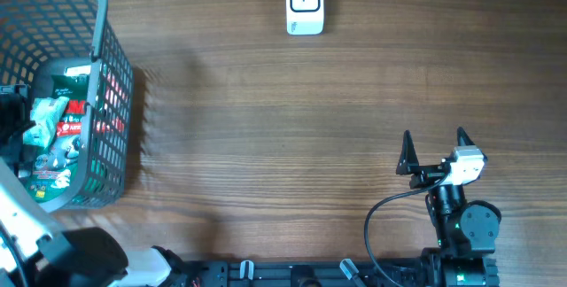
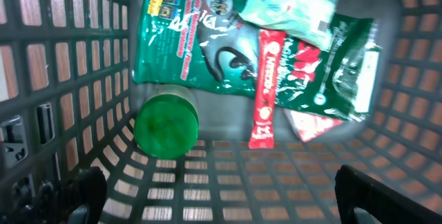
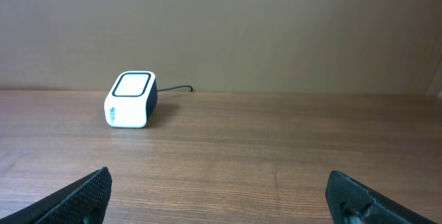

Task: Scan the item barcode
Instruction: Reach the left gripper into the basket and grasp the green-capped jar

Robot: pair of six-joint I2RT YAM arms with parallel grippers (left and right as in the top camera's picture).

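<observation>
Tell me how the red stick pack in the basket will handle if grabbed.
The red stick pack looks like thin film, so it probably bends and weighs little. Its glossy wrapper may slip in a grip. Lying on a crinkly green bag, it could slide when nudged.

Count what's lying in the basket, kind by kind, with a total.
Green bag: 1
Pale green packet: 1
Red stick sachet: 1
Red-and-white packet, mostly hidden: 1
Green-lidded jar: 1
Total: 5
</observation>
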